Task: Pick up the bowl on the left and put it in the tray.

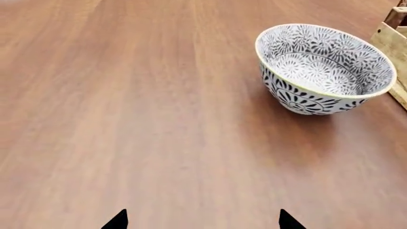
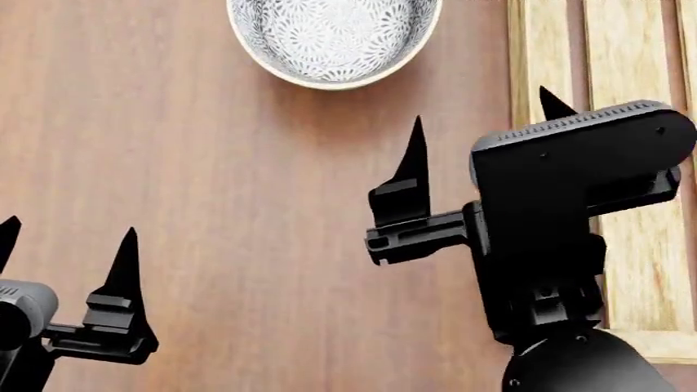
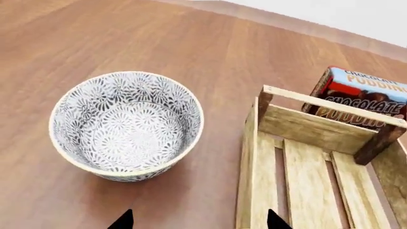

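The bowl (image 3: 126,126) sits upright on the bench (image 3: 127,38), just beside the long side of the tray (image 3: 305,186) but not touching it, with a pudding box (image 3: 356,98) standing behind the tray's far end.

The likeliest trouble is the narrow gap: a finger coming down on the tray side of the bowl could catch the wooden rail, or shove the bowl sideways before any grip is made. The rim looks smooth and glazed, so a pinch on the wall may slip — and a tilted lift could clip the rail on the way over.

The right gripper (image 2: 479,131) hovers spread wide, short of the bowl and partly above the tray, holding nothing. The left gripper (image 2: 65,237) is also spread — empty, well back from the bowl.
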